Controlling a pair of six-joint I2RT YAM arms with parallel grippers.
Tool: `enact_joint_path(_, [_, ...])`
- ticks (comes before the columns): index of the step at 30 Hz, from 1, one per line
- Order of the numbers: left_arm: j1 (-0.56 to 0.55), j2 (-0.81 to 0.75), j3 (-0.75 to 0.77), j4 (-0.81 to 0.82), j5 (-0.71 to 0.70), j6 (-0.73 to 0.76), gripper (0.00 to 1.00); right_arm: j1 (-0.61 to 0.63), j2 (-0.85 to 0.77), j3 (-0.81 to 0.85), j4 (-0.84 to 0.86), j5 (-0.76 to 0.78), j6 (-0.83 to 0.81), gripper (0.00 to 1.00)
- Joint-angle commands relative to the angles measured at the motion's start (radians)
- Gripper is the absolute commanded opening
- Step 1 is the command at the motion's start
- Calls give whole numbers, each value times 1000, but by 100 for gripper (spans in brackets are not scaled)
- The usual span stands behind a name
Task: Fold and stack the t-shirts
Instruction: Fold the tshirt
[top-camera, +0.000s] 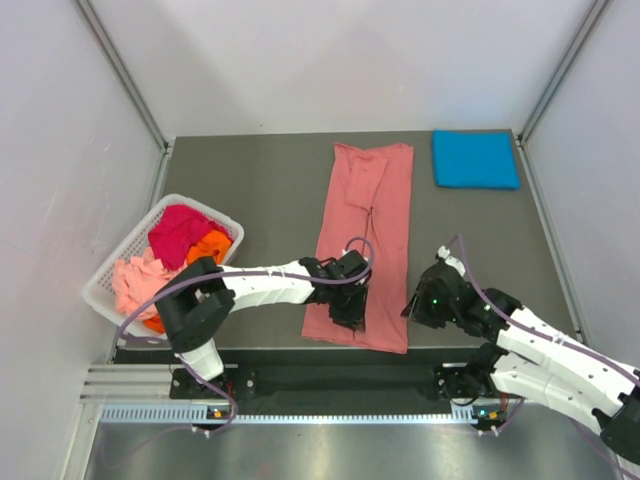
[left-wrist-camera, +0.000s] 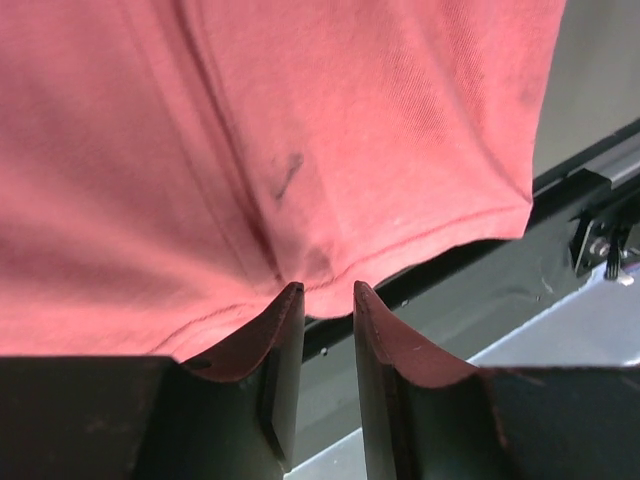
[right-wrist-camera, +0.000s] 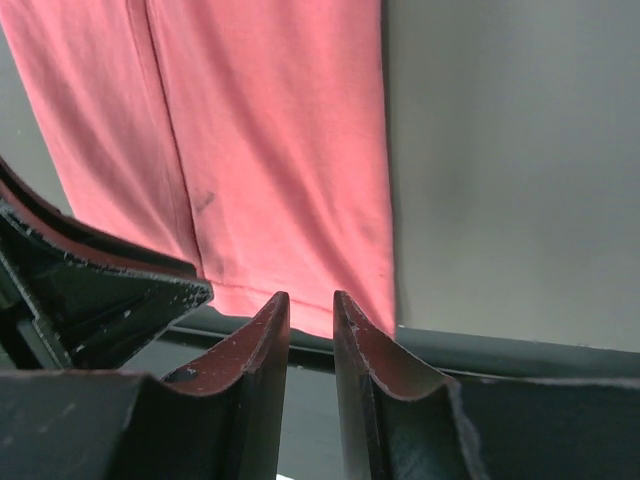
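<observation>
The salmon-pink shirt (top-camera: 375, 200) lies flat on the worktop (top-camera: 250, 190) as a long narrow strip with its sides folded in, running straight away from both tools. The left tool (left-wrist-camera: 327, 290) sits low at the strip's near hem (left-wrist-camera: 420, 235), which lies just beyond its fingertips. Its fingers stand a narrow gap apart with only dark worktop showing between them, so it pinches nothing. A small pucker in the cloth sits directly ahead of its tips. The right tool (right-wrist-camera: 310, 297) hangs just off the same end of the strip, with the near right corner (right-wrist-camera: 372, 300) just ahead of its tips. Its fingers are likewise a narrow gap apart and empty.

The cloth looks like thin, light jersey: limp, with no stiffness of its own. It will probably sag between two holds, drag on the worktop and let its layers slide apart. The stitched hem is the thickest part and likely gives the best bite. The sound hold seems to be one tool at each near corner, pinching through every layer, since catching only the top layer would undo the side folds.

A folded blue shirt (top-camera: 475, 160) lies far ahead of the right tool. Off to the left of the left tool, a basket (top-camera: 105, 275) holds a magenta shirt (top-camera: 180, 228), an orange shirt (top-camera: 212, 245) and a pale pink shirt (top-camera: 135, 280).
</observation>
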Motion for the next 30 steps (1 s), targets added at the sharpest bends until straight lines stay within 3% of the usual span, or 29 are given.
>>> enact_joint_path(1, [-20,27,60,-12,-52,-15,32,-21,-27,-14,-12,-28,-43,25])
enact_joint_path(14, [-55,115,88,-76,-119,-30,29,-27,-37,-27,-9,-25,-46,25])
enact_joint_path(17, [-60,113,91,-79,-123,-33,22,-27,-41,-31,-9,-25,-44,25])
enact_joint_path(21, [-60,92,126,-136,-144,-36,1,-28,-53,-37,-9,-16,-41,25])
enact_joint_path(30, [-63,29,203,-251,-185,-48,0,-31,-34,-73,23,-22,-44,25])
